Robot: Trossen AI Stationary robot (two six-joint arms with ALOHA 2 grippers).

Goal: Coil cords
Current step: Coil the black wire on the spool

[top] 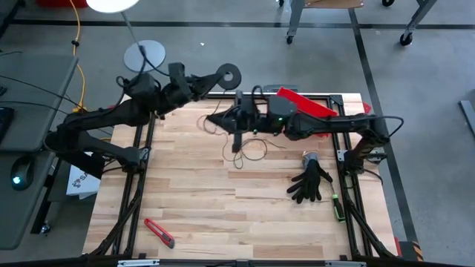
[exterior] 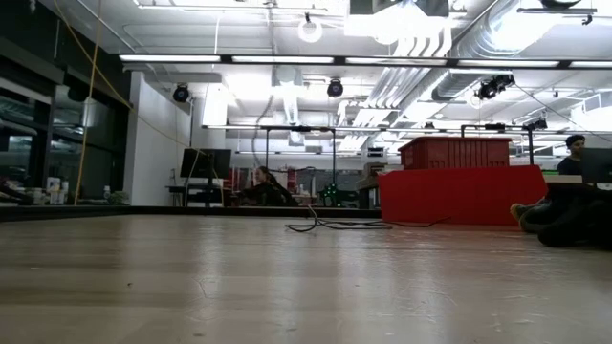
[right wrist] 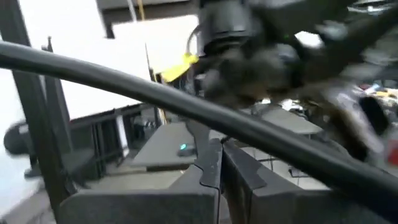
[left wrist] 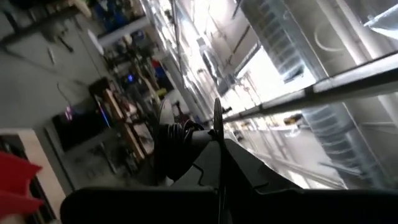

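Observation:
My left gripper (top: 221, 76) is raised over the table's far edge and shut on the small round black spool (top: 231, 73). In the left wrist view the spool (left wrist: 177, 149) shows edge-on with dark cord wound on it. My right gripper (top: 211, 119) points toward the table's left, just below the spool, with its fingers shut (right wrist: 221, 163). The thin dark cord (top: 252, 152) lies in loose loops on the wood below the right arm and runs up toward the right fingertips. It also shows in the low view (exterior: 325, 225). My left gripper pinches the spool's flat disc (left wrist: 216, 121) between its two fingers, which come level from the table's left. The spool is lifted clear of the table. My right gripper is shut at the cord's upper stretch (top: 203, 124), fingers level, pointing toward the table's left. The cord hangs slack to the table; the contact itself is too small to make out.
A black glove (top: 312, 182) and a small grey object (top: 309, 158) lie at the right. A red cutter (top: 159, 232) lies near the front left, a green pen (top: 335, 206) at the right edge. A red bin (top: 304, 104) stands at the far edge.

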